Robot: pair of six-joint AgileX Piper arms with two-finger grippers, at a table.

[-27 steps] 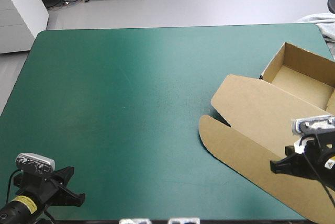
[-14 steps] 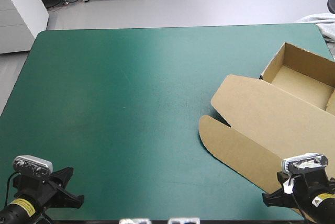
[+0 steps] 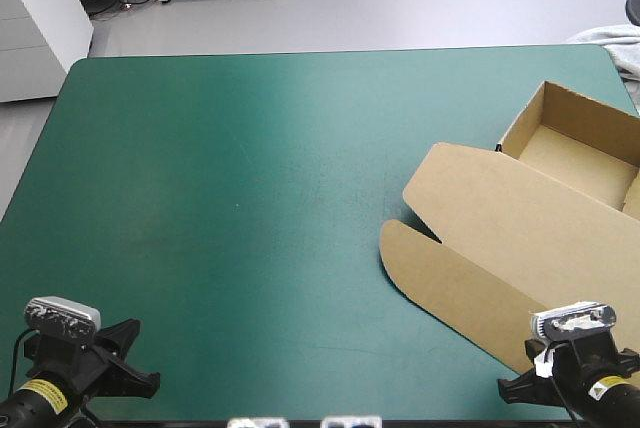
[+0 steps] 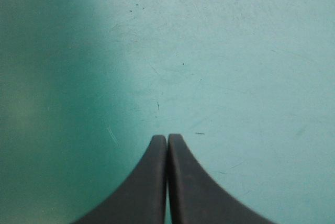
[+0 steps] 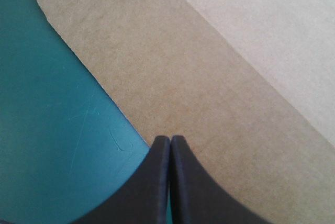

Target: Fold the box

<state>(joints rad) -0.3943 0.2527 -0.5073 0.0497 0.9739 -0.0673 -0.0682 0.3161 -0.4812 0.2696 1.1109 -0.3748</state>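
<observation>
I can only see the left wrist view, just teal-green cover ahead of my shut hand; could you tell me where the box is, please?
Observer: The box lies on the table's right side: open tray far, lid flat toward the near edge.
Operator: Is the other arm holding it?
Observer: No; the right hand is shut, empty, over the lid's curved flap.
Operator: And where is my arm?
Observer: Your left hand sits at the near left corner, apart from the box.

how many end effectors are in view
2. The left end effector, shut, is over bare teal-green cover, near-left corner; the right end effector, shut, is over the flat lid edge of the box, near-right.
</observation>
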